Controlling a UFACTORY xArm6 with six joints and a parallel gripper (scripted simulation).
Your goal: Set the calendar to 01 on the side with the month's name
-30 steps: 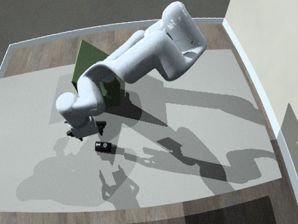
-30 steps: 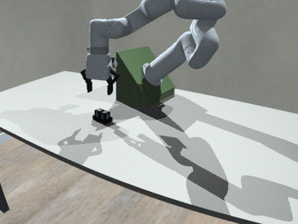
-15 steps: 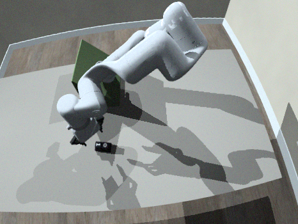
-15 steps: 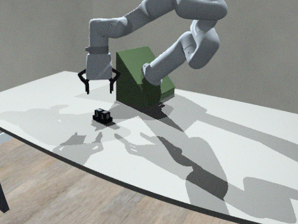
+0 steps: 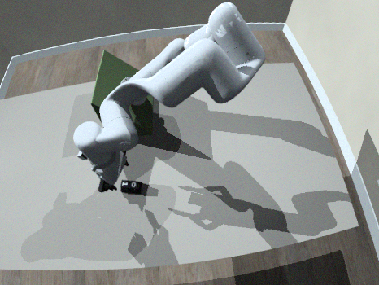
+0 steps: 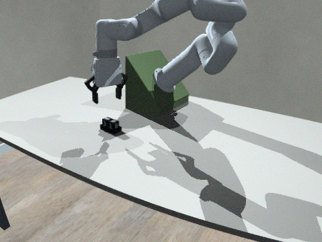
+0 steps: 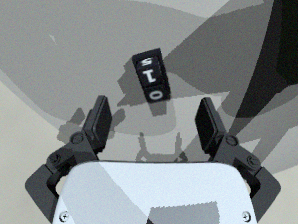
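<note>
In the exterior view we see the small dark tray (image 5: pixel 139 192) (image 6: pixel 118 131) standing on the table (image 5: pixel 264 146) (image 6: pixel 145 180), two black cubes (image 5: pixel 131 184) (image 6: pixel 110 123) (image 7: pixel 151 79) side by side in it. Our gripper (image 5: pixel 115 173) (image 6: pixel 107 98) (image 7: pixel 154 107), fingers wide apart and holding nothing, hangs above the table near them.

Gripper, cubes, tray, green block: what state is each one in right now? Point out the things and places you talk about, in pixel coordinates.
Gripper (image 6: pixel 107 98) (image 7: pixel 154 107): open, holding nothing, raised above the table.
Cubes (image 5: pixel 131 186) (image 6: pixel 110 122): side by side in the tray, a 1 and a 0 facing up.
Tray (image 6: pixel 117 131): on the table, apart from the gripper.
Green block (image 5: pixel 109 75) (image 6: pixel 146 69): standing on the table, behind the arm's wrist.
</note>
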